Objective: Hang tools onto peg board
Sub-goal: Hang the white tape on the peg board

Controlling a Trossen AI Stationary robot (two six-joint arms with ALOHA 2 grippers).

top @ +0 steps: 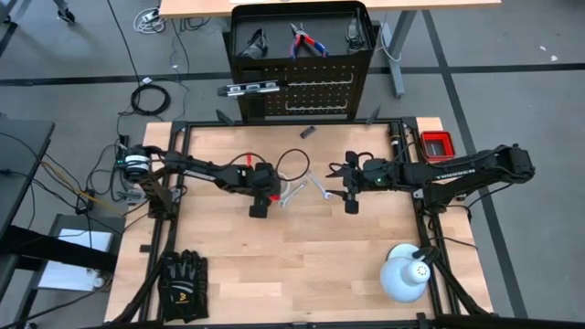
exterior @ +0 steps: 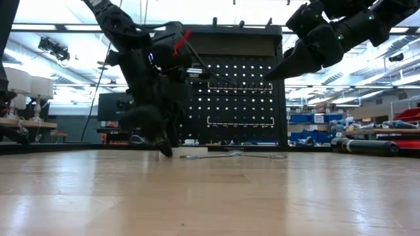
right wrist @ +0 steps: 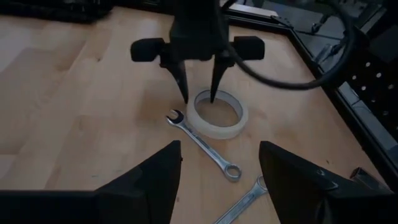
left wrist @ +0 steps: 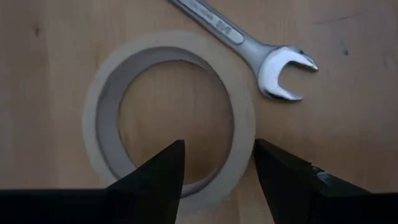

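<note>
Now left gripper [right wrist: 199, 96] astride tape roll [right wrist: 217, 114]

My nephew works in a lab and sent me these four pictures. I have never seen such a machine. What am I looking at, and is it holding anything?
It is a robot with two dark arms working at a wooden table. One picture looks straight down, one looks level across the tabletop, and the other two come from small cameras on each arm's wrist.

The left gripper points down over a white tape roll, its fingers open, one on each side of the roll's wall, not yet closed on it. The right gripper hangs open nearby and holds nothing.

Two silver wrenches lie beside the roll. Black gloves and a white dome lamp sit near the table's front edge. Behind the table stands the black peg board, where a level bar already hangs; its top shelf holds red-handled pliers.
</note>
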